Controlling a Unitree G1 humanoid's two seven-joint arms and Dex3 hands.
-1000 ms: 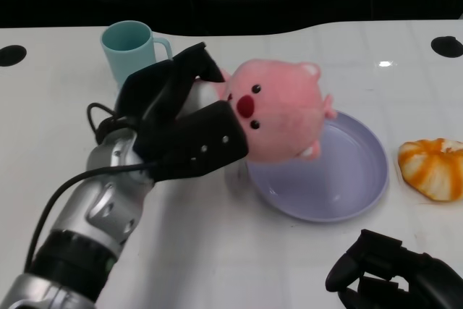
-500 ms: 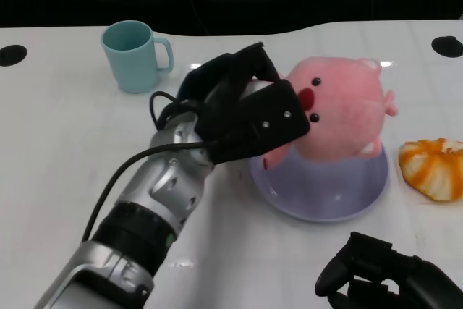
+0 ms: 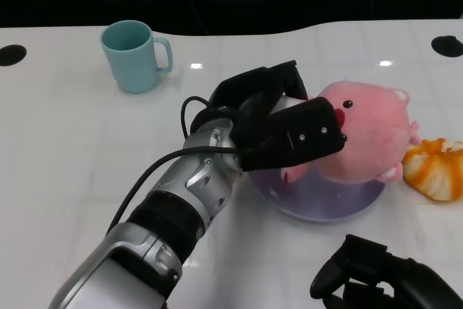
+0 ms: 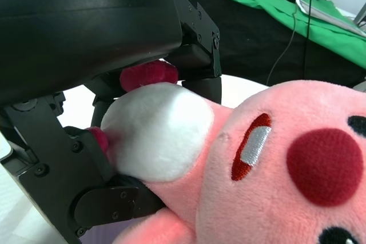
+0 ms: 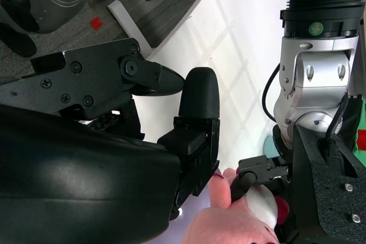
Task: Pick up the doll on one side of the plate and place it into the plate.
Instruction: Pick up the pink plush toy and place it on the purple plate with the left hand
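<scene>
My left hand grips the pink plush doll by its white belly and holds it over the lavender plate. The doll lies tilted, its face toward the camera, covering most of the plate. In the left wrist view my fingers clamp the doll's white patch. My right hand rests low at the front right, fingers curled and holding nothing. In the right wrist view its fingers are empty, and my left forearm shows beyond.
A teal mug stands at the back left. An orange-and-white plush pumpkin lies just right of the plate, close to the doll. Black round marks sit at the far table corners.
My left arm has carried the doll to the right and lower, from the plate's left rim to over its middle. The right hand has hardly shifted.
</scene>
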